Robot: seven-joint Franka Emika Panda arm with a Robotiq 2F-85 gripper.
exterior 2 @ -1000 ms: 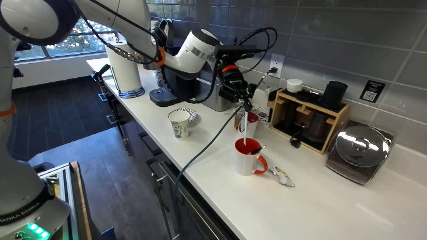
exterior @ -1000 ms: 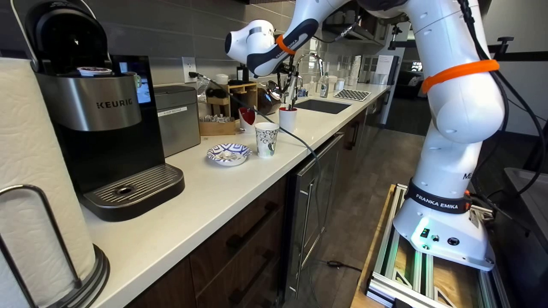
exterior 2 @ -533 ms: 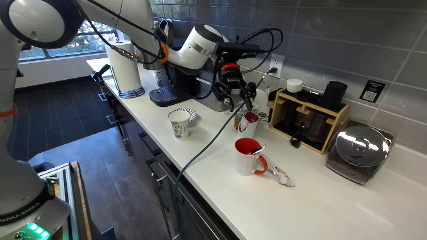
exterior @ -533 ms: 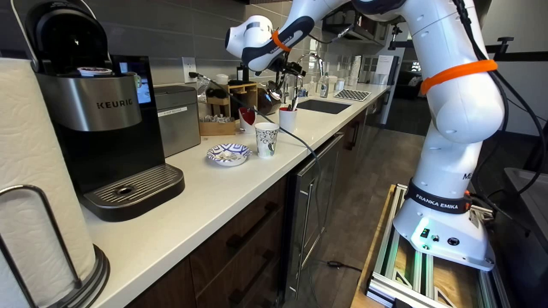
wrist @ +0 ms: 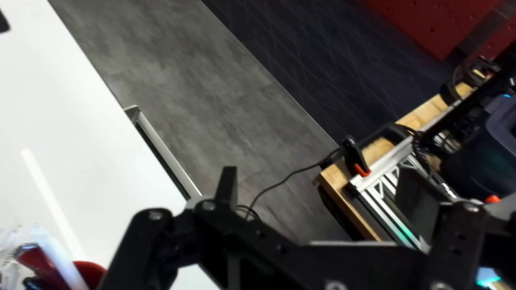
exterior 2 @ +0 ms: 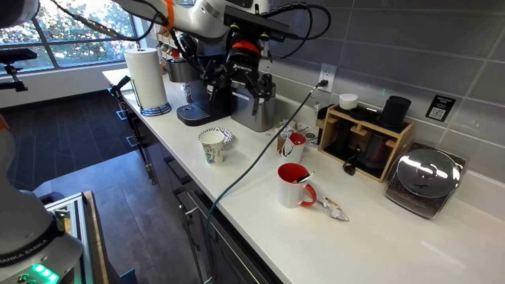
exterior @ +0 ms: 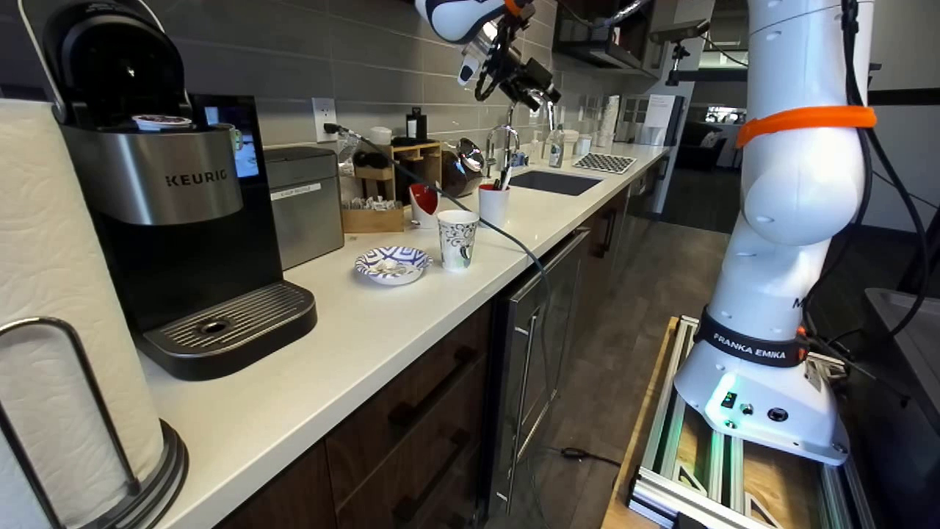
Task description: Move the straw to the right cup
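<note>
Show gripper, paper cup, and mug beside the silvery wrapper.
Gripper [exterior 2: 233, 105], in an exterior view: between fingertips.
Paper cup [exterior: 457, 244], in an exterior view: patterned side.
Mug [exterior 2: 289, 192], in an exterior view: white side.

Straw in front mug, 2nd mug behind, cup to L, bowl behind cup (in an ext. view)
</note>
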